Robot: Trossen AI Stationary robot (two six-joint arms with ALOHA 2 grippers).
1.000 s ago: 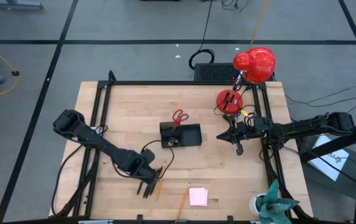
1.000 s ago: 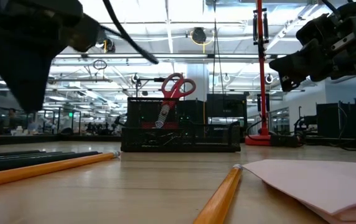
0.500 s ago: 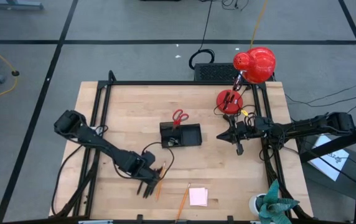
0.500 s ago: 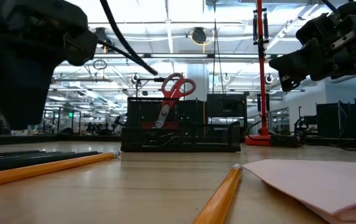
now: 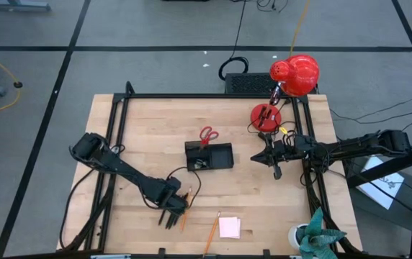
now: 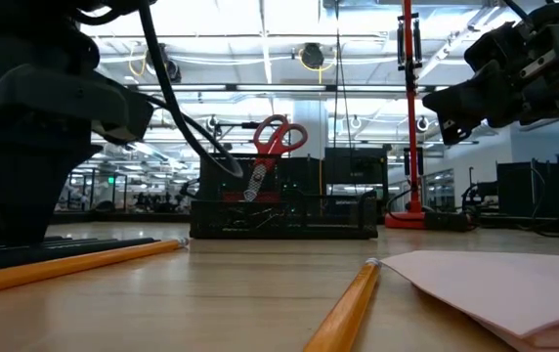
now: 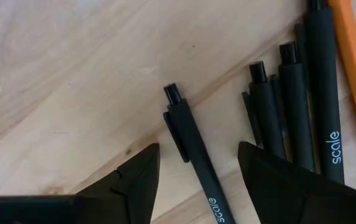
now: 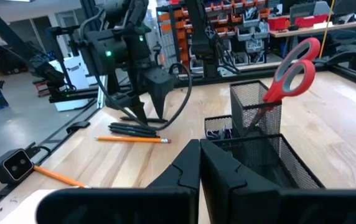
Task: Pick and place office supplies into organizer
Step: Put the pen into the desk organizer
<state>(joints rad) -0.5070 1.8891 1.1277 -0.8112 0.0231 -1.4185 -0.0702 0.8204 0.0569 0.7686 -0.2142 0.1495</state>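
The left gripper (image 7: 198, 171) is hovering with fingers spread astride one black pen (image 7: 193, 163), whose long axis is running between them. Pens are lying at the organizer's (image 5: 209, 155) seven o'clock; the right gripper (image 5: 266, 159), fingers pressed together, is waiting at its three o'clock.

— Where do the cameras sit?
— One overhead, facing down on the table (image 5: 148, 137) at a slant; one at tabletop level; one on each wrist.
— What overlaps?
— The scissors (image 6: 272, 139) in the organizer (image 8: 262, 146) appear in three views.
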